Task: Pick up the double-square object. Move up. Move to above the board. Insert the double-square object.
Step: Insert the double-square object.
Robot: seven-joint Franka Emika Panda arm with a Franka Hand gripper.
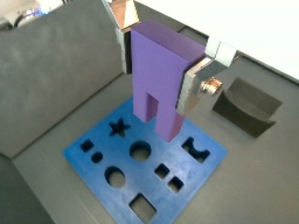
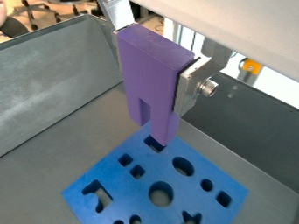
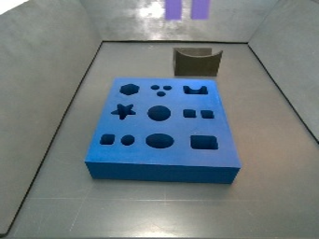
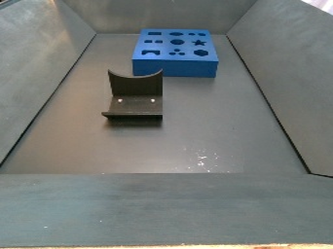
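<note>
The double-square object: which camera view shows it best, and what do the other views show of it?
Both wrist views show it best: the double-square object is in the upper middle of the frame, shut in the gripper above the board. A side view catches only its purple lower ends at the frame's top edge; another side view shows none of it.

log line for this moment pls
claw: shut on double-square object | position: raised above board | insert: not yet done | fixture: on floor

Gripper (image 1: 163, 66): silver fingers (image 1: 197, 80) above the board, clamped on light-purple double-square object (image 1: 160, 79). Board (image 3: 162, 126): bright blue. Fixture (image 4: 132, 97) beside the board: dark olive-grey. Tray floor (image 4: 196, 136): grey.
</note>
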